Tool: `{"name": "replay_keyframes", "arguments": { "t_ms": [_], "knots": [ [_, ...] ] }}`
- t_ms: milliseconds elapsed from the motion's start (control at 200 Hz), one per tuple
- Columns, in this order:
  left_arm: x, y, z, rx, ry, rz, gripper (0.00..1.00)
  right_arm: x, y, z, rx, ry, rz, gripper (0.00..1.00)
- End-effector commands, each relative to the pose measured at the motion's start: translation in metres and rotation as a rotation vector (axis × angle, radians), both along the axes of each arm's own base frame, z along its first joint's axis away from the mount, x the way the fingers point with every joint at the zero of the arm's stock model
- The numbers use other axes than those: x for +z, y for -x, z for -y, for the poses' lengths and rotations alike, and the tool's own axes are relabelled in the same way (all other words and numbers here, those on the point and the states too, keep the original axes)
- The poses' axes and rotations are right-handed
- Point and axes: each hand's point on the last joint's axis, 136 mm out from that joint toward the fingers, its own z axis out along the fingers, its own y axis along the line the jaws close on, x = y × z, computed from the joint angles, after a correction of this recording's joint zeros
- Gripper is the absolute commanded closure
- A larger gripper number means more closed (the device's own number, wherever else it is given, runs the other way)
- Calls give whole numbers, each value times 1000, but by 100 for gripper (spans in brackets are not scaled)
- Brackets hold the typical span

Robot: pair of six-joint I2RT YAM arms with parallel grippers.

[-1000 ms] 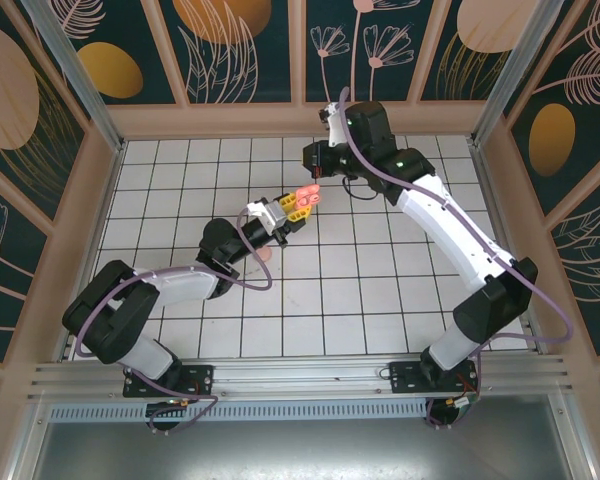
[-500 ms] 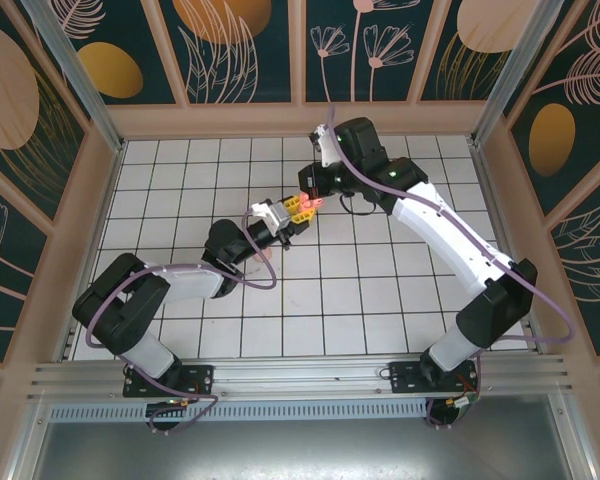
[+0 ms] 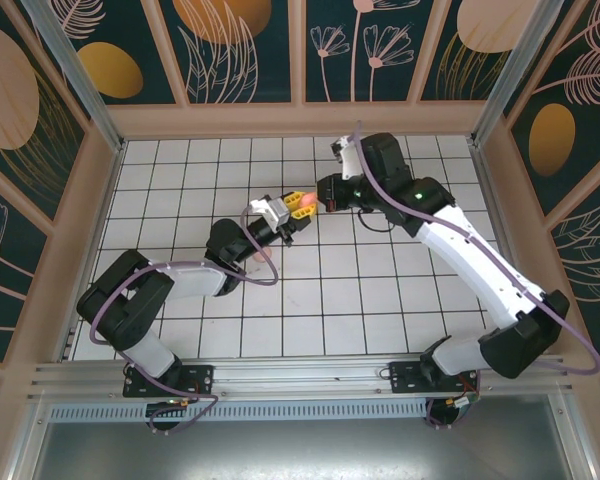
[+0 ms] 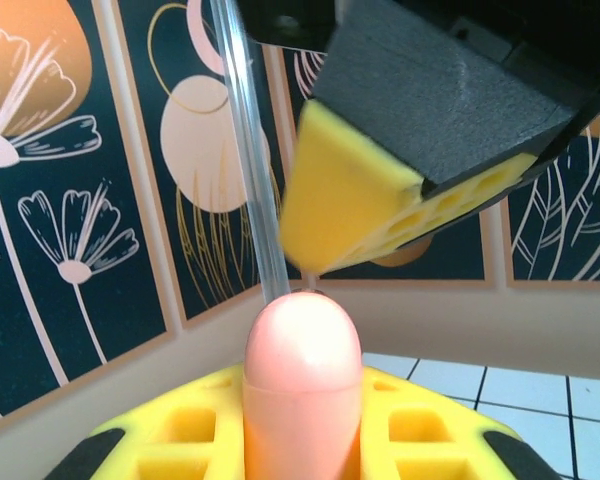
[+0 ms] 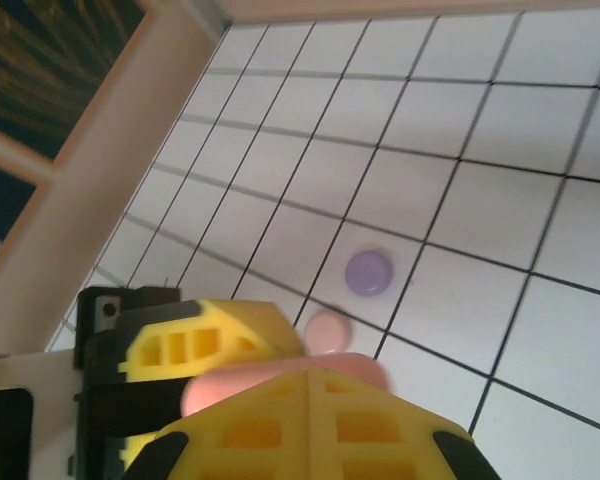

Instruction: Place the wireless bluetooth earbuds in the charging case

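Above the middle of the table (image 3: 380, 290), a little toward its far edge, working where the two grippers are meeting tip to tip. Gripping a salmon-pink case (image 4: 302, 370) in the left gripper (image 3: 300, 203), jaws clenched on its lower part, its rounded top standing upright and free above the yellow fingers (image 4: 180, 445). Hanging the right gripper (image 3: 324, 193) just above and beside that top, jaws squeezed fully together. Seeing no earbud pinched between them, the tips being yellow and clearly shut together in the right wrist view. Judging the step in hand to be drawing the right gripper away from the case, now shut.

Leaving a purple disc (image 5: 368, 272) and a pink disc (image 5: 327, 330) lying near each other on the table below, apart from both grippers.

Doing it well:
- Keeping the left grip steady and the case upright.
- Keeping the right tips clear of the lid while drawing away.
- Minding the seam running across the case, checking that the lid is sitting fully shut.
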Motion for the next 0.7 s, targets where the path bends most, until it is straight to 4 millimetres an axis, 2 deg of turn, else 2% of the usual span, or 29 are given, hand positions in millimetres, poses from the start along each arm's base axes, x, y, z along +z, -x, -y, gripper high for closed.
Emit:
{"name": "replay_keyframes", "arguments": {
  "t_ms": [0, 120, 280, 315, 530, 606, 636, 696],
  "knots": [
    [20, -3, -6, 11, 85, 14, 100, 39, -8, 28, -142, -99, 96, 100],
    [13, -10, -8, 12, 122, -79, 100, 46, -8, 46, -208, -128, 129, 99],
    [-5, -23, -4, 10, 132, -256, 100, 22, -6, 52, -238, -115, 93, 89],
    [-11, -26, -2, 11, 128, -301, 100, 16, -5, 54, -247, -108, 85, 85],
    [-58, -53, 6, 89, 56, -604, 100, -11, 0, 62, -282, -97, 55, 48],
    [-77, -60, 7, 124, 18, -698, 100, -17, 1, 64, -291, -92, 49, 40],
    [-84, -63, 8, 132, 7, -730, 100, -20, -4, 74, -326, -86, 45, 37],
    [-93, -65, 10, 141, -5, -781, 100, -24, -4, 76, -333, -83, 40, 34]
  ]
}}
